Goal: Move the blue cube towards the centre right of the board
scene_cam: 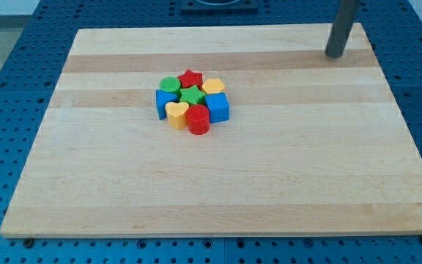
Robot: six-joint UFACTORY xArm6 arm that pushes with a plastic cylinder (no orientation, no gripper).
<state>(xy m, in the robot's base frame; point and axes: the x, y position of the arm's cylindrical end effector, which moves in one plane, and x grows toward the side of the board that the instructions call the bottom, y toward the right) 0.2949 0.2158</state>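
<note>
- While my tip (335, 56), the lower end of the straight dark rod, is resting on the pale wooden surface (269, 183) near the view's top right corner, the blocks are sitting well apart from it, clustered a little left of the middle and toward the view's top.
- No jaws are showing on this rod, so I cannot tell any state for them; only the bare tip is touching the wood.
- The blue plastic cube (218, 107) is sitting at the cluster's right edge, down and to the view's left of my tip, with open wood lying between the two.
- A yellow block of unclear shape (213, 87) is lying just above the blue cube, toward the view's top, and a red star-shaped block (190, 78) is sitting beside that one on its left.
- A green star-shaped block (191, 96) is pressing in at the cluster's centre, just left of the blue cube.
- A red cylinder (198, 120) is standing at the cluster's bottom, touching or almost touching the blue cube's lower left side.
- A yellow heart-shaped block (176, 113) is lying left of the red cylinder.
- A second blue block (163, 103), its shape partly hidden, is sitting at the cluster's left edge, with a green round block (170, 85) above it.
</note>
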